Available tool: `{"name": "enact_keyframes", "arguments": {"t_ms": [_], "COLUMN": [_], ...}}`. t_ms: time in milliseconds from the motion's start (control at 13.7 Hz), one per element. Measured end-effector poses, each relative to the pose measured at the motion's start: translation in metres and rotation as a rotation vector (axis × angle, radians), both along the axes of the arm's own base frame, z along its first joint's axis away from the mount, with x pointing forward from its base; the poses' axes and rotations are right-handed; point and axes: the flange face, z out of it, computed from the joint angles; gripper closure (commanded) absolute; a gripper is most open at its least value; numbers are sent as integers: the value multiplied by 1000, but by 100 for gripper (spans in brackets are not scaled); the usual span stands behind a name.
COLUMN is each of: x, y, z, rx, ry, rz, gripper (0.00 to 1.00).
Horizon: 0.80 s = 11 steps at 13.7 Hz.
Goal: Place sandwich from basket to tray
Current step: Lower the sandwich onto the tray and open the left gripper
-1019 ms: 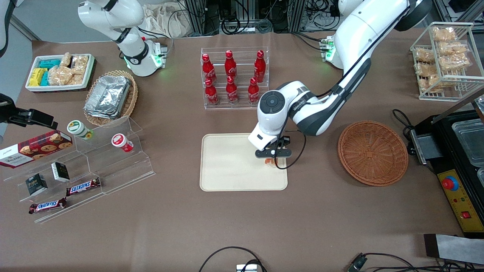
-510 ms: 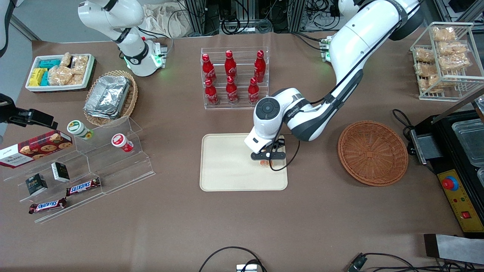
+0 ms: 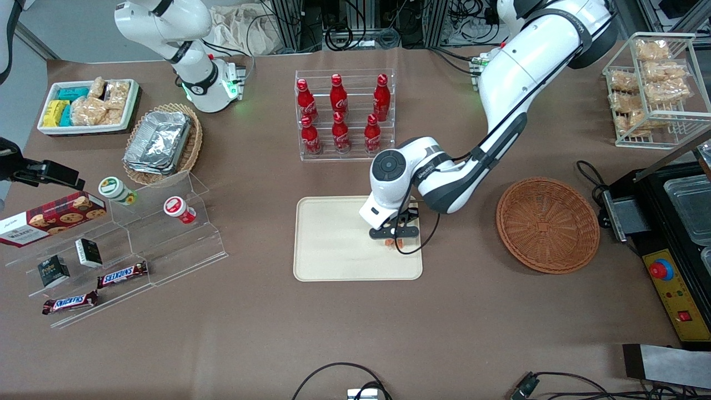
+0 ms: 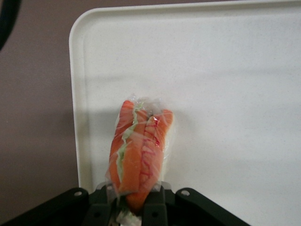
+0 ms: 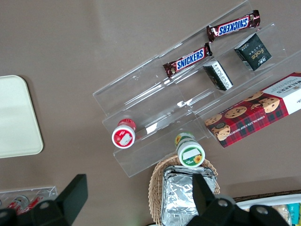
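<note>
Gripping sandwich [image 4: 139, 150], tool [image 4: 136, 203] clamped narrow, over tray [image 4: 225, 70].

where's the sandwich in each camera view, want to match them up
Front view: the sandwich peeks out under the left gripper, over the tray at its end toward the basket.
Left wrist view: sandwich held between the gripper fingers, filling edge facing the camera, above a tray corner.
Right wrist view: not in it; a tray end shows.
Shared landmark: the cream tray.
</note>
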Motion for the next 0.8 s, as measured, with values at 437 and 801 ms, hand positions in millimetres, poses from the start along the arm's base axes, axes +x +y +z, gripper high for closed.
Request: {"name": "enact_keyframes", "arguments": {"t_ms": [437, 801], "x": [9, 19], "y": [0, 2], "z": [8, 17], "rx": [-12, -21], "ry": [-18, -34], "rz": [14, 33], "gripper": [2, 0]}}
